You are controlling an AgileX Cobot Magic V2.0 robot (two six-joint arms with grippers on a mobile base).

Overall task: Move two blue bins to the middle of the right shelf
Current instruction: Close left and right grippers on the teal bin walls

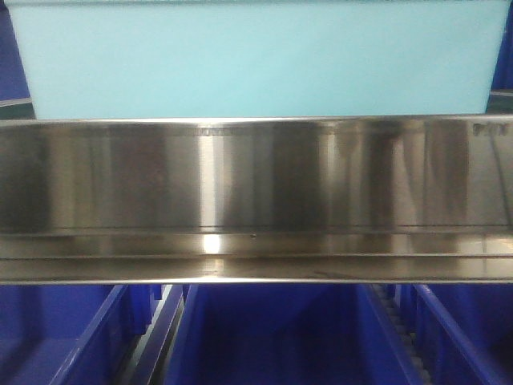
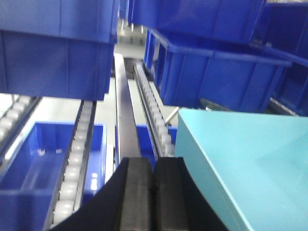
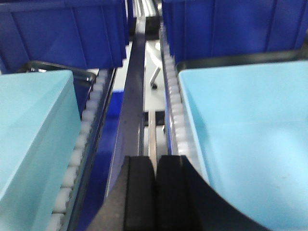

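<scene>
Dark blue bins fill the shelves: two (image 2: pixel 53 53) (image 2: pixel 216 72) on the level above my left gripper (image 2: pixel 154 161), and two (image 3: pixel 62 33) (image 3: pixel 231 26) beyond my right gripper (image 3: pixel 156 159). Both grippers are shut with nothing between their pads. Each hovers over a steel divider rail between roller lanes. A light cyan bin (image 2: pixel 250 163) sits just right of the left gripper. Two cyan bins (image 3: pixel 33 139) (image 3: pixel 250 134) flank the right gripper. In the front view a cyan bin (image 1: pixel 256 60) stands above a steel shelf beam (image 1: pixel 256 200), with dark blue bins (image 1: pixel 272 337) below it.
White roller tracks (image 2: pixel 77 163) (image 3: pixel 174 110) run along each lane beside the divider rails (image 2: pixel 125 115) (image 3: pixel 132 96). Another dark blue bin (image 2: pixel 38 159) lies on the level below the left gripper. The steel beam spans the whole front view.
</scene>
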